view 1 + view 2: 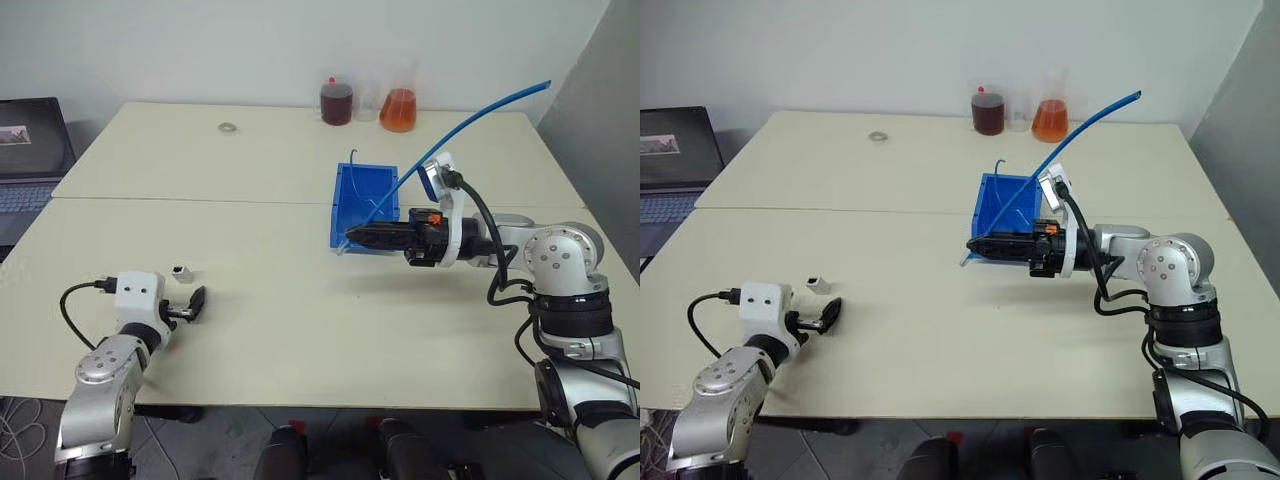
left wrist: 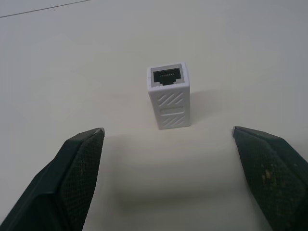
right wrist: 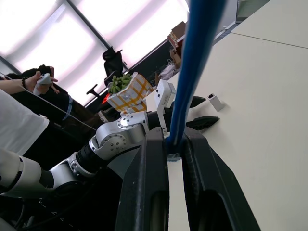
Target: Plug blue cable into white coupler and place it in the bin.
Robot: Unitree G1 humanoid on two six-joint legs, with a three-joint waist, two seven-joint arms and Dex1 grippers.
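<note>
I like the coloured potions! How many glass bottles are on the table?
3, all at the far edge of the table by the wall: a dark-red glass bottle, a small clear glass beaker and an orange glass flask, side by side. None looks hidden.

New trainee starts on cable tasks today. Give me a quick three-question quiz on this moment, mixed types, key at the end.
1. True or false: the white coupler is already held by the left end effector.
2. What is the right end effector shut on?
A. the blue cable
B. a flask
C. nothing
3. Fill in: the right end effector hangs over the front of the ____.

Key:
1. False. It stands on the table just ahead of the open fingers, untouched.
2. A. The cable arcs up and away toward the right.
3. bin
</note>
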